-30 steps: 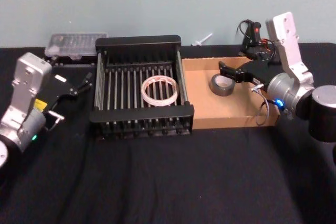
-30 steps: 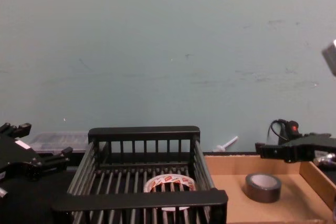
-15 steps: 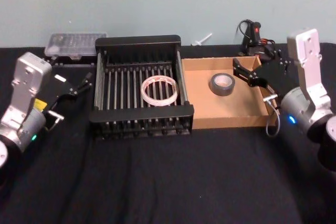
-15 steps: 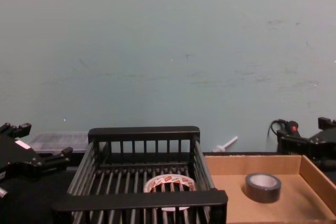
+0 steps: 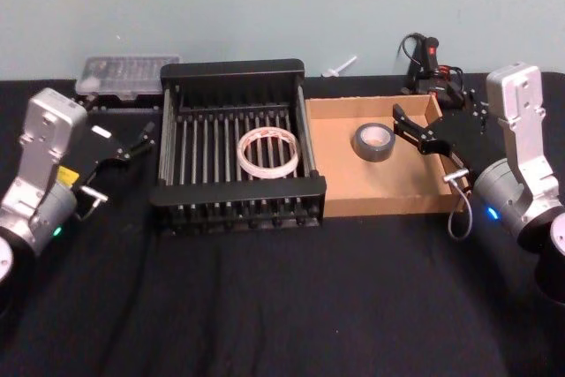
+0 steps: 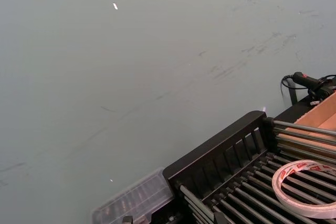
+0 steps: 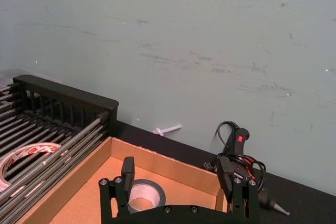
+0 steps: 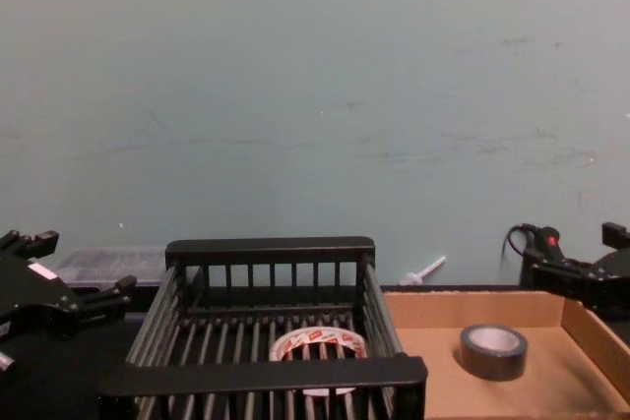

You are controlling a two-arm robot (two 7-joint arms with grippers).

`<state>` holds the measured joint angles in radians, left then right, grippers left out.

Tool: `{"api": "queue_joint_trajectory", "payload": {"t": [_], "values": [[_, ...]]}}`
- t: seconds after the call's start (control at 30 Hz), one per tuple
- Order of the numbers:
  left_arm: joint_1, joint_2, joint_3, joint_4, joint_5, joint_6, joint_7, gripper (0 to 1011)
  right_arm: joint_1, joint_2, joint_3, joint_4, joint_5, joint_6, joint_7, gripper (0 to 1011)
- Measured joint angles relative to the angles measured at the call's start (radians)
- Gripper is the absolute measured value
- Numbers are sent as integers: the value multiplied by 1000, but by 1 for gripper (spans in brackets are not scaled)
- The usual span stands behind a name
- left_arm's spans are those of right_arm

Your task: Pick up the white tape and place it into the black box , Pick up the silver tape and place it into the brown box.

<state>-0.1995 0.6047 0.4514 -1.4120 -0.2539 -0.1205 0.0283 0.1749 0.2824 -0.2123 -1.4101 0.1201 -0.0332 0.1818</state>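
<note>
a black cloth covers the table from edge to edge, and behind it stands a pale blue-green wall marked with faint scuffs and a few small white specks. at the back of the table, against the wall, lie a clear plastic case on the left, a small white object near the middle, and a black tool with a red spot and coiled cables on the right.

the black box sits left of centre, and the white tape lies flat on its slatted floor. red print runs around the ring face of the tape, but the letters are too small to read. the brown box stands touching the black box on its right side, and the silver tape lies flat on its floor toward the back, with no print on it.

the left gripper hangs beside the left wall of the black box, its fingers apart and holding nothing. a small yellow label on the left arm cannot be read. the right gripper sits over the right end of the brown box, just beside the silver tape and not touching it; its fingers are spread wide and empty.
</note>
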Motion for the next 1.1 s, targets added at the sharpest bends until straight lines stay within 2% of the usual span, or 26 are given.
{"api": "queue_joint_trajectory", "payload": {"t": [1.1], "values": [[0,0,0,0,0,0,0,1001,4,2,-3,2,3,8,1,1002]]}}
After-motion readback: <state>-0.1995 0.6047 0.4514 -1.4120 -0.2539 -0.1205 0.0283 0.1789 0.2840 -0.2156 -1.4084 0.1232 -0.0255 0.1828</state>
